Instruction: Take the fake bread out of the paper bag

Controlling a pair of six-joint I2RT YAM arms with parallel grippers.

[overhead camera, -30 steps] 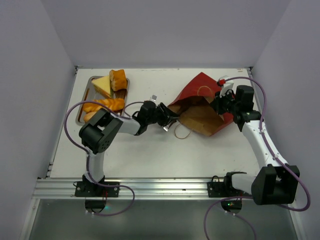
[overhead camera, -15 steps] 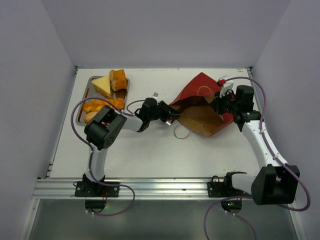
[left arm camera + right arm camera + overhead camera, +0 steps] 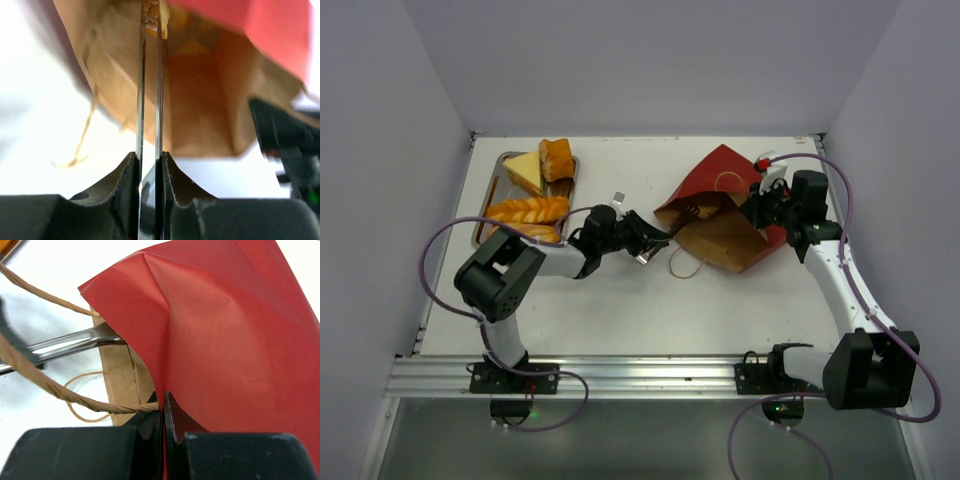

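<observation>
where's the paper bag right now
In the top view the paper bag lies on its side right of centre on the table, its right edge pinched by the right gripper, the left gripper reaching into its open mouth.

The left arm (image 3: 505, 280) and right arm (image 3: 840, 275) had white link shells between bulky black joint housings, set on black bases (image 3: 510, 378). A purple cable (image 3: 425, 270) trailed along each (the left one in a wide, loose loop). A small red-and-white tag (image 3: 763, 165) sat by the right wrist. The left gripper (image 3: 150, 20) had thin mirror-bright tongs (image 3: 141, 100) in matte black fingers; the right gripper (image 3: 163, 407) had black fingers (image 3: 176, 415).
</observation>
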